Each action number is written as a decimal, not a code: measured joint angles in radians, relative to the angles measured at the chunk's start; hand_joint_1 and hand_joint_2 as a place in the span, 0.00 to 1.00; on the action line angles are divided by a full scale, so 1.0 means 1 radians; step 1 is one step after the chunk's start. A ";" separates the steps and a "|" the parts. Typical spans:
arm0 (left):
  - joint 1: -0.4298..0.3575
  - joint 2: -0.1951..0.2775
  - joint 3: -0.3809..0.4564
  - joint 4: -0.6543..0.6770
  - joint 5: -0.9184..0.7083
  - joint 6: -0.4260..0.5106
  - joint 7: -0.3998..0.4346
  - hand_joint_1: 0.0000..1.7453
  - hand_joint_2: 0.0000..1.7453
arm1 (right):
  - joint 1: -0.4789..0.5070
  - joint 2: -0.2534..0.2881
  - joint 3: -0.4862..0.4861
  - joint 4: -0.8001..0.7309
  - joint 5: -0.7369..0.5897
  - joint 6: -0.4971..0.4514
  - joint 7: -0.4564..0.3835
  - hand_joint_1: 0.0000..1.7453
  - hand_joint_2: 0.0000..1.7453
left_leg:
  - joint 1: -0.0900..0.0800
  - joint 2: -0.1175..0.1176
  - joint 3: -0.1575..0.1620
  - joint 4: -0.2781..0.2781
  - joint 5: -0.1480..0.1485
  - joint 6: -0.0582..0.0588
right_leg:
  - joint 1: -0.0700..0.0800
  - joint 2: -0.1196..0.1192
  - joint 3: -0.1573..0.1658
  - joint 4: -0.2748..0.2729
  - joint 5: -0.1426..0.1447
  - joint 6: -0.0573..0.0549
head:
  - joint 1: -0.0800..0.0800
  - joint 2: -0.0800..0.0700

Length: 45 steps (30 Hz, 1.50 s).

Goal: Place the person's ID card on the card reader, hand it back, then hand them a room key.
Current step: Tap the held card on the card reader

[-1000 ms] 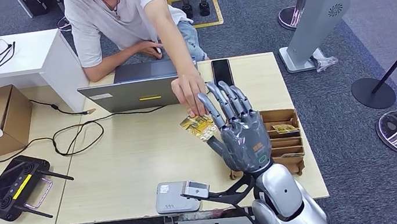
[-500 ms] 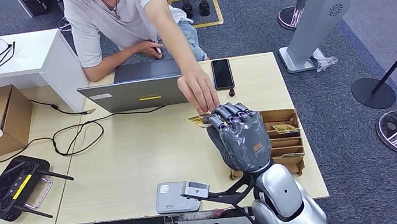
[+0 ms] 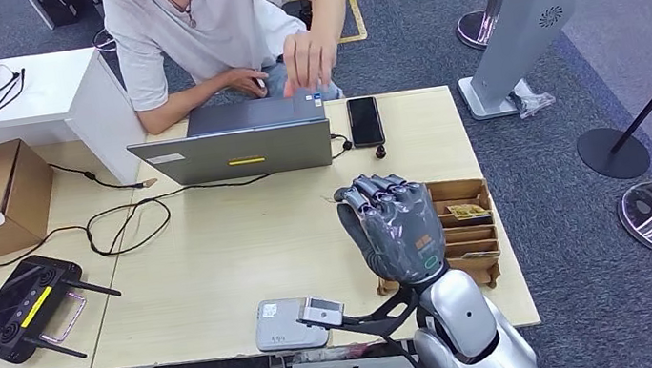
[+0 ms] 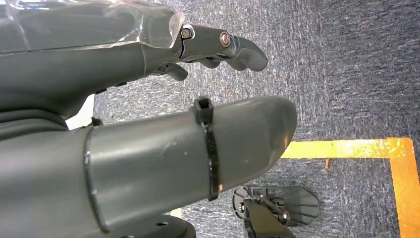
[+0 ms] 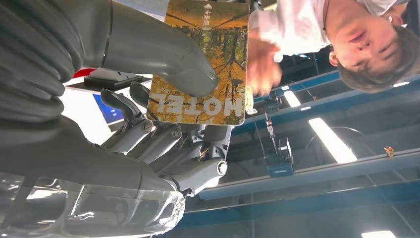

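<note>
The person's hand (image 3: 309,56) has drawn back from the right hand (image 3: 392,223). A second ago it reached down to the card (image 5: 205,62) at the robot's raised fingers; half a second ago it was touching them over the table (image 3: 217,257). Now it is lifted well apart, above the far edge of the laptop (image 3: 239,143). The right hand's fingers, straight and spread a second ago, have curled in. The card no longer juts out beside them in the head view; the wrist view shows it pinched between thumb and fingers (image 5: 148,134), its printed face toward the camera.
</note>
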 joint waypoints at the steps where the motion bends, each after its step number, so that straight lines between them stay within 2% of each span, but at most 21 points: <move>1: 0.000 0.000 0.000 0.000 0.000 0.000 0.000 0.00 0.00 | 0.000 0.000 0.000 0.000 0.000 0.000 0.000 1.00 1.00 | 0.000 0.000 0.000 0.000 0.000 0.000 | 0.000 0.000 0.000 0.000 0.000 0.000 | 0.000 0.000; 29: 0.000 -0.001 0.000 0.000 0.000 0.000 -0.002 0.00 0.00 | -0.002 0.000 0.006 0.004 -0.013 0.009 -0.002 1.00 1.00 | 0.000 0.000 0.000 0.000 0.000 0.000 | 0.000 0.000 0.000 0.000 0.000 0.000 | 0.000 0.000; 33: 0.000 -0.001 0.000 0.000 -0.001 0.000 -0.002 0.00 0.00 | -0.003 0.000 0.010 0.003 -0.079 0.042 -0.027 1.00 1.00 | 0.000 0.000 0.000 0.000 0.000 0.000 | 0.000 0.000 0.000 0.000 0.000 0.000 | 0.000 0.000; 41: -0.001 -0.001 0.000 0.000 -0.008 -0.001 -0.002 0.00 0.00 | -0.004 0.000 0.036 0.002 -0.308 0.162 -0.112 1.00 1.00 | 0.000 0.000 0.000 0.000 0.000 0.000 | 0.000 0.000 0.000 0.000 0.000 0.000 | 0.000 0.000; 45: -0.002 -0.001 0.001 0.000 -0.010 -0.003 -0.002 0.00 0.00 | -0.006 -0.003 0.053 0.002 -0.361 0.195 -0.131 1.00 1.00 | 0.000 0.000 0.000 0.000 0.000 0.000 | 0.000 0.000 0.000 0.000 0.000 0.000 | 0.000 0.000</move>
